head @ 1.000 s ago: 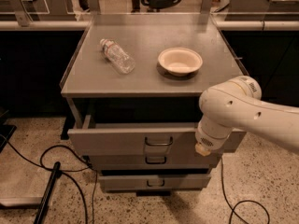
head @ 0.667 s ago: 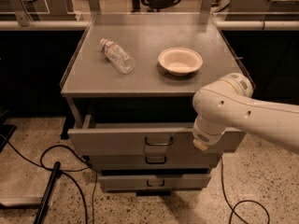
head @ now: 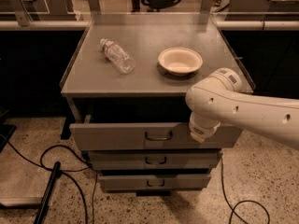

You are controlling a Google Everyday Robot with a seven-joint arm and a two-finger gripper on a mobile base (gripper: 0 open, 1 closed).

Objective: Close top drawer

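Top drawer: drawn partly out beneath the cabinet top. Gripper: set against the drawer's front panel, right of its handle, judged placed for pushing inward; its opening cannot be told.
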